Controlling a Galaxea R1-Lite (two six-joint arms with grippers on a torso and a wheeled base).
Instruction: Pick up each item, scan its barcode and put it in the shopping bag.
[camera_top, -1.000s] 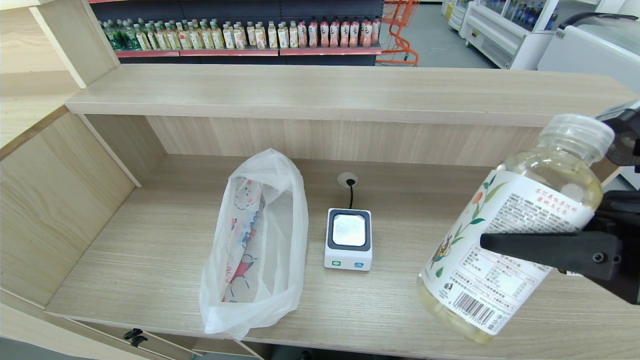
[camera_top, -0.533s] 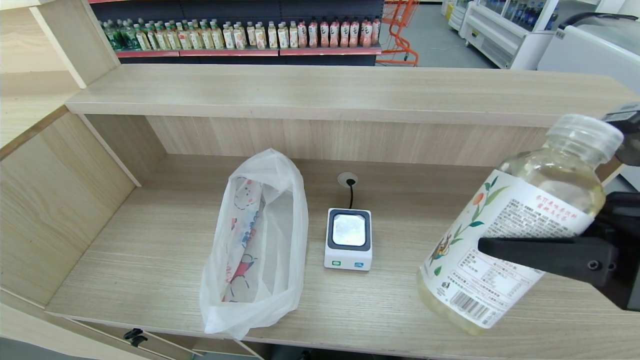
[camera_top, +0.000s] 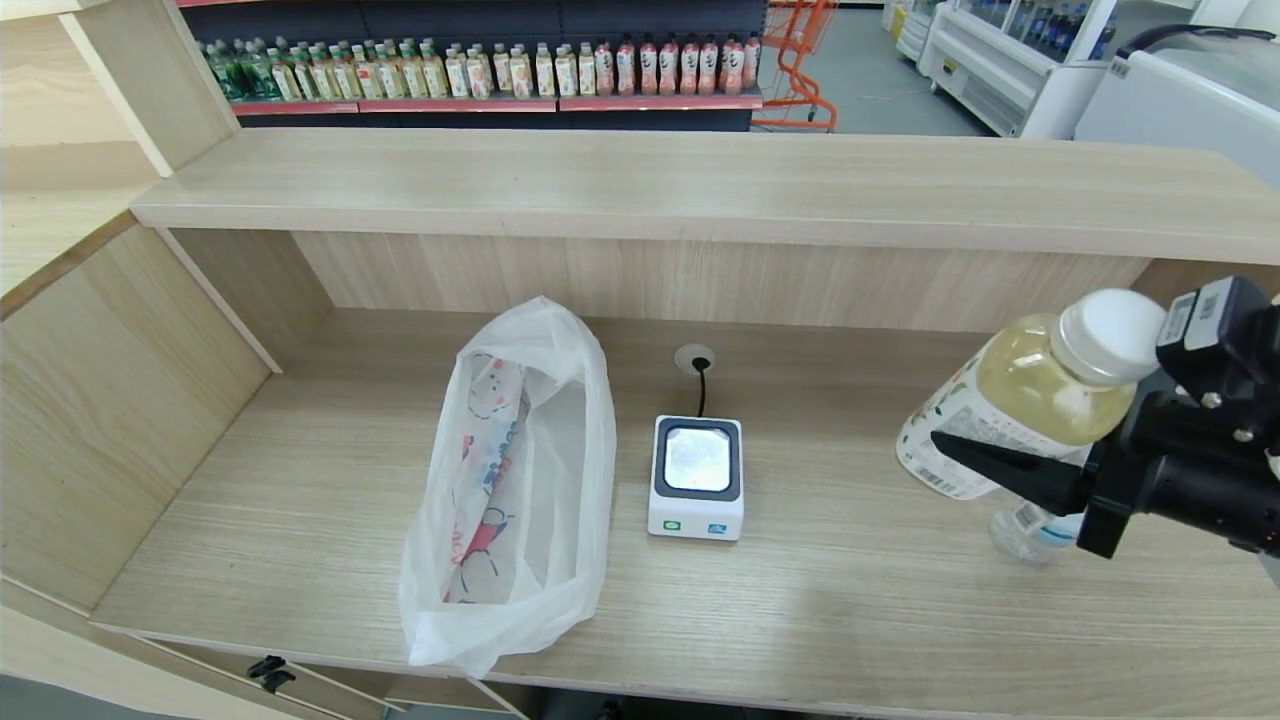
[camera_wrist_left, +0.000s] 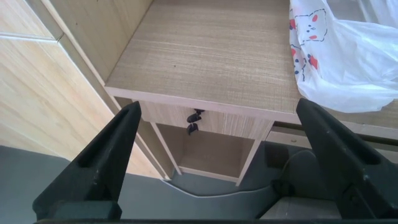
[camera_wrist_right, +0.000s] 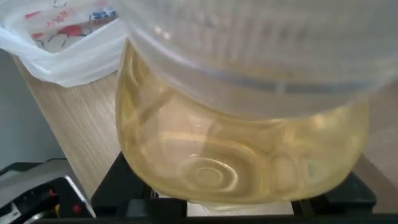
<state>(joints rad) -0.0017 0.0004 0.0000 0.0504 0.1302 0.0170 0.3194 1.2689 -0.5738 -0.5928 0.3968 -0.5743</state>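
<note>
A pale wood counter (camera_top: 300, 520) sits below a raised ledge (camera_top: 640, 185), with store shelves (camera_top: 480, 75) of drinks in the room behind. On the counter, left of centre, lies the shopping bag (camera_top: 510, 480), thin white plastic with a cartoon print, its mouth open upward. Near it on the right, not touching it, stands a small white scanner (camera_top: 697, 478). Its window faces up and its black cable (camera_top: 702, 390) runs back to a hole in the counter.

At the right side the right gripper (camera_top: 985, 440) is clamped on a bottle (camera_top: 1010, 400) of pale yellow drink, with 1 black finger (camera_top: 1010, 470) crossing the near side of the label. The bottle is in the air above the counter, well to the right of the scanner. It is tilted steeply, its white cap (camera_top: 1110, 335) toward the gripper's wrist and its base toward the scanner. A barcode (camera_top: 935, 478) shows at the low end of the label. The right wrist view looks along the bottle (camera_wrist_right: 236, 155), with the bag (camera_wrist_right: 56, 37) beyond it.

Below the gripper a small clear bottle (camera_top: 1030, 528) with a blue label rests on the counter, partly hidden.

The left gripper (camera_wrist_left: 217, 109) hangs off the counter's front edge, its 2 fingers (camera_wrist_left: 93, 168) spread wide. The bag's near end (camera_wrist_left: 348, 56) and a black latch (camera_wrist_left: 194, 121) under the counter edge lie beyond it.
</note>
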